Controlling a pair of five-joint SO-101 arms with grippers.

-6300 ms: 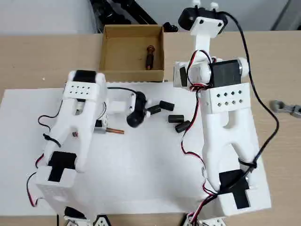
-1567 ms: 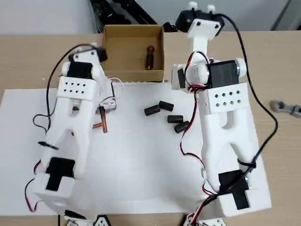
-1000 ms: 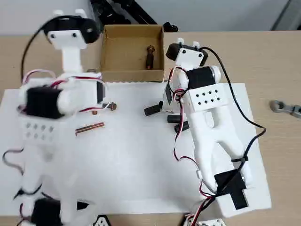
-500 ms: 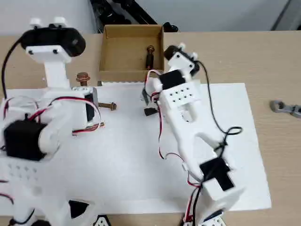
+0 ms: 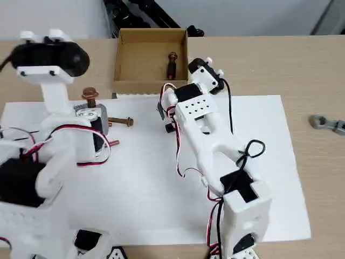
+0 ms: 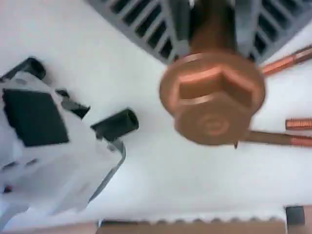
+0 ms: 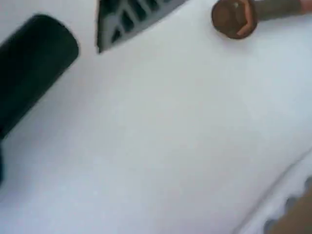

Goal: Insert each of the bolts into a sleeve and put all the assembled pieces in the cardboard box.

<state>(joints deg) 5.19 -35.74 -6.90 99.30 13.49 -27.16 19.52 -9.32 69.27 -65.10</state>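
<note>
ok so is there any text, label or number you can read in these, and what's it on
No text can be read.
Bolt: a faint round mark on its head, too blurred to read.
Box and sheet: no print seen.

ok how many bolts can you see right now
5 bolts: one held in the left gripper, three lying on the white sheet beside it, one sleeved in the cardboard box. Others may hide under the arms.
</note>
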